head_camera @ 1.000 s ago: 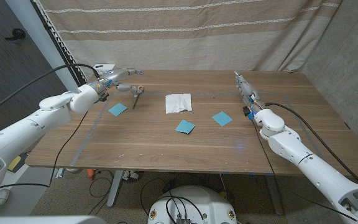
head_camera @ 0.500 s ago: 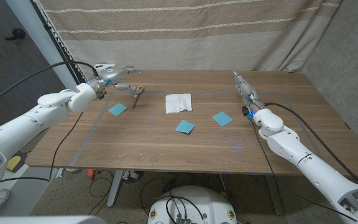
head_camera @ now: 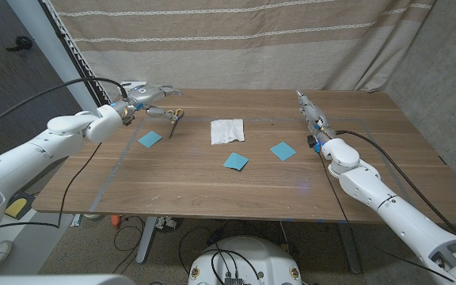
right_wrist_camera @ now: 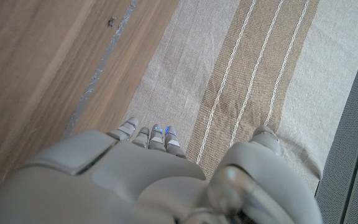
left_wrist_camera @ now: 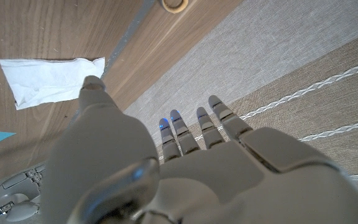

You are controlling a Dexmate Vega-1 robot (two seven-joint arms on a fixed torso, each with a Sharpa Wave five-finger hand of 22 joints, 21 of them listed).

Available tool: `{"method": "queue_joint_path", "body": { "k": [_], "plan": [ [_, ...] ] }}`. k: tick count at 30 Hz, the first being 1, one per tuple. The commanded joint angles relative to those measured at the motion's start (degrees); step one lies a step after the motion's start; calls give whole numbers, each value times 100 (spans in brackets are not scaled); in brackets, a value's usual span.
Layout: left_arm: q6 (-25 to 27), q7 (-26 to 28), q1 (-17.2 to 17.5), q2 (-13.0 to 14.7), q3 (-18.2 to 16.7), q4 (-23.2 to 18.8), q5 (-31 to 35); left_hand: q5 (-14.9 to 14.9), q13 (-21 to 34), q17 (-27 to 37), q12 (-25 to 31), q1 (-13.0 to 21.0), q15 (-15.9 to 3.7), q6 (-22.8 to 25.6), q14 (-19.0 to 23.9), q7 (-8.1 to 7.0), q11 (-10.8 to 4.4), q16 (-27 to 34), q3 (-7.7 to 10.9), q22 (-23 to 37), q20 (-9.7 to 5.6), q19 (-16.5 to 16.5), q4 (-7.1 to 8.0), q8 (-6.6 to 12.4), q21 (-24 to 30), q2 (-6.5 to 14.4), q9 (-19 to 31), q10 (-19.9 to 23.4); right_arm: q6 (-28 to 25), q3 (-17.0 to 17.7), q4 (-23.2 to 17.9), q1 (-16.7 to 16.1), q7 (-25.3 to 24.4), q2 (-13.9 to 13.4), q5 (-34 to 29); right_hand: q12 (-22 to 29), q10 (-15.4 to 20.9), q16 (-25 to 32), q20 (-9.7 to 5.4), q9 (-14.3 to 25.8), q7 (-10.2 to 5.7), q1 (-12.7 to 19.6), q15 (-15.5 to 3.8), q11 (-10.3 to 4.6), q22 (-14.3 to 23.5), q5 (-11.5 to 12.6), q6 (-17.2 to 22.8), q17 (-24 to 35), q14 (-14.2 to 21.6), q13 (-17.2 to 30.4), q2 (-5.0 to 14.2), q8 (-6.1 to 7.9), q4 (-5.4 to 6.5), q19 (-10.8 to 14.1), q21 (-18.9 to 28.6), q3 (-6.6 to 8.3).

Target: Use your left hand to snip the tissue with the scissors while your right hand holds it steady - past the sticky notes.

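Step in hand: we judge this the approach to the scissors [head_camera: 175,118]; nothing is cut and nothing is held down yet.
Scissors: they lie on the wooden table [head_camera: 212,186] at its far left, handles toward the curtain [head_camera: 236,39], blades pointing toward us, just beyond the leftmost sticky note [head_camera: 150,139].
Left hand: our left hand [head_camera: 147,96] hovers near the table's far left corner, just beside the scissor handles, fingers [left_wrist_camera: 197,124] stretched out and apart, holding nothing; we cannot tell whether a fingertip touches the handles.
Tissue: the white tissue [head_camera: 228,131] lies flat and unheld near the table's far middle, well apart from both hands, beyond the middle sticky note [head_camera: 235,161]; the left wrist view shows it too [left_wrist_camera: 48,78].
Right hand: our right hand [head_camera: 310,111] stands by the far right part of the table, beyond the right sticky note [head_camera: 283,150], fingers straight and empty.
Next move: we judge the left hand must lower onto the handles and get its fingers into the loops, then carry the scissors to the tissue.
Then: the right hand needs to cross to the tissue and press one edge down before any snip.
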Motion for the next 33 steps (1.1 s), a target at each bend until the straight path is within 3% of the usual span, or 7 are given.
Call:
{"method": "queue_joint_path", "body": {
  "k": [1,3,20,25,33],
  "plan": [
    [-83,-70,-243,108,178,30,483,66,33,21,76,102,-1019,55,-2,-10,-3,29,21,15,-876,-8,-13,46,11,34,28,135,-41,12,-80,-54,-55,-15,-13,25,20,16,-11,16,-7,13,-35,-10,9,22,18,15,-36,26,38,-2,-4,30,10,-36],
    [-99,-60,-279,110,203,50,545,70,51,21,109,130,-1017,210,9,-21,-7,33,27,14,-875,-13,-17,131,12,62,52,205,-44,19,-84,-60,-57,-17,-3,22,14,15,-11,16,-7,14,-29,-19,9,23,18,15,-36,26,39,-3,-4,28,8,-38],
    [-229,219,-605,106,458,275,1109,103,82,15,131,263,-1017,144,12,59,-13,24,34,10,-946,5,-77,172,16,49,118,290,-22,8,-60,-47,-39,-14,-23,21,18,11,0,16,-2,25,-26,-2,9,29,19,15,-42,26,48,-2,-6,16,3,-53],
    [-245,245,-642,91,512,358,1117,119,96,13,141,299,-995,231,-246,69,-14,-50,26,14,-889,-115,-80,253,-18,49,165,368,-49,21,-114,-81,-79,-15,-10,18,13,11,4,16,-4,28,-30,-9,9,31,15,15,-42,26,53,-4,-6,12,1,-57],
    [-186,165,-730,73,646,438,1282,127,93,14,125,301,-1001,237,-313,60,-10,-36,17,15,-841,-181,-67,274,-21,61,186,376,-81,21,-177,-97,-96,-40,-28,20,19,13,10,16,-6,32,-37,-17,9,34,14,15,-38,26,57,-4,-6,3,-3,-64]
  ]
}}
